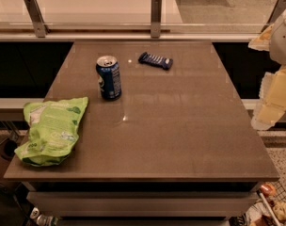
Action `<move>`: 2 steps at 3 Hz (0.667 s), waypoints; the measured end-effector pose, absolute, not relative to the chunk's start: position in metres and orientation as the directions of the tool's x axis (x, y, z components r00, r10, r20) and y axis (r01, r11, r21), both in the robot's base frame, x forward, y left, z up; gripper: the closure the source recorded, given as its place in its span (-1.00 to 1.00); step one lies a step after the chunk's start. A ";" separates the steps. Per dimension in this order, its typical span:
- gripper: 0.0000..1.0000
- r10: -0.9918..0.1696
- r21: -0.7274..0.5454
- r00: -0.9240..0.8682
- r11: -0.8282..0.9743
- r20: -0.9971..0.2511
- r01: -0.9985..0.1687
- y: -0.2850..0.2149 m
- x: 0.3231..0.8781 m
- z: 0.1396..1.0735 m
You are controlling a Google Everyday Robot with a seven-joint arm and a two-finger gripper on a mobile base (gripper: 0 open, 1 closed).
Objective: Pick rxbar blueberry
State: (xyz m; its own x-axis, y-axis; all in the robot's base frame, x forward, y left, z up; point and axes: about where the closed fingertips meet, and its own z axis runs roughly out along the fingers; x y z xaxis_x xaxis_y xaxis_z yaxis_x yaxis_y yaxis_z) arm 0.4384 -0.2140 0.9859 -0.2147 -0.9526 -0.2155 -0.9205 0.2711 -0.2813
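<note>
The rxbar blueberry (155, 60) is a small flat dark-blue bar with white stripes. It lies on the brown table (180, 126) near the far edge, right of centre. My gripper (273, 95) is at the right edge of the view, pale and blurred, raised beside the table's right side and well away from the bar.
An upright blue soda can (108, 77) stands left of the bar. A lime-green chip bag (51, 130) lies at the table's front left, hanging over the edge. A glass railing with metal posts (155, 15) runs behind the table.
</note>
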 end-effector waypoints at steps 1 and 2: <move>-1.00 -0.953 -0.281 -0.215 0.271 -0.216 -0.920 -0.214 0.438 0.986; -1.00 -0.947 -0.288 -0.206 0.275 -0.248 -0.917 -0.215 0.452 0.990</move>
State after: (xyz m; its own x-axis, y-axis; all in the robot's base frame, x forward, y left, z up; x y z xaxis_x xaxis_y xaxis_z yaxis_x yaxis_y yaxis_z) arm 0.4520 -0.2153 0.9901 -0.2055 -0.9468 -0.2475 -0.9173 0.2745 -0.2885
